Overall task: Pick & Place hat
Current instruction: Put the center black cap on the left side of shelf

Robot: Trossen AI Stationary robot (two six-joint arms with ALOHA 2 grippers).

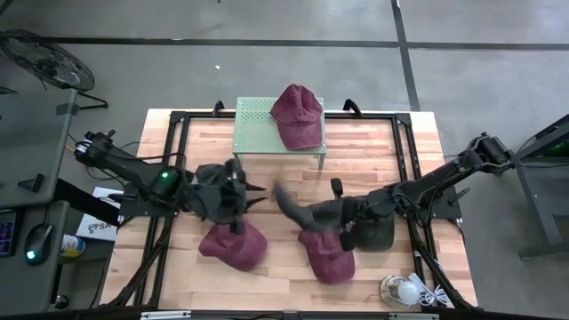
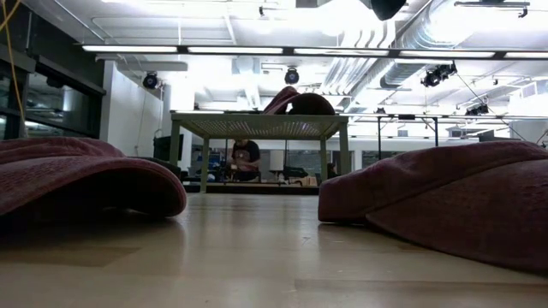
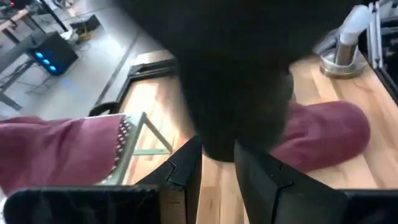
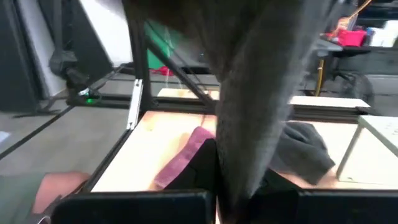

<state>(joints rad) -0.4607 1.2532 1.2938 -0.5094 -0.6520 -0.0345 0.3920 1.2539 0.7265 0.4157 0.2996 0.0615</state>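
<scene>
- Wooden table [image 1: 373,142] holds five hats: three maroon, two dark.
- Maroon cap [image 1: 296,116] sits on the green perforated stand [image 1: 253,133] at the far middle of the table; in the low view it shows on top of the stand [image 2: 257,126].
- Second maroon cap [image 1: 233,246] lies on the table near-left of centre, just below the left arm.
- Third maroon cap [image 1: 327,256] lies near-centre right, just under the right arm's hat.
- Left gripper [image 1: 238,188] is left of centre, narrow, holding nothing. Left wrist view: the right arm's hat hangs beyond the two empty fingers [image 3: 186,174].
- Right gripper [image 1: 345,210] is right of centre, clamped tight on a grey hat [image 1: 307,212] that is lifted off the table, brim trailing towards centre. Right wrist view: grey fabric [image 4: 261,93] drops straight into the closed fingers.
- Dark pouch-like object [image 1: 373,231] sits on the table just beside the right gripper; can't tell what it is.
- White bulb-like item [image 1: 409,290] lies at the near-right corner of the table.
- Low view: two maroon caps fill the foreground left [image 2: 77,175] and right [image 2: 454,197]; a person [image 2: 246,158] is far behind the stand.
</scene>
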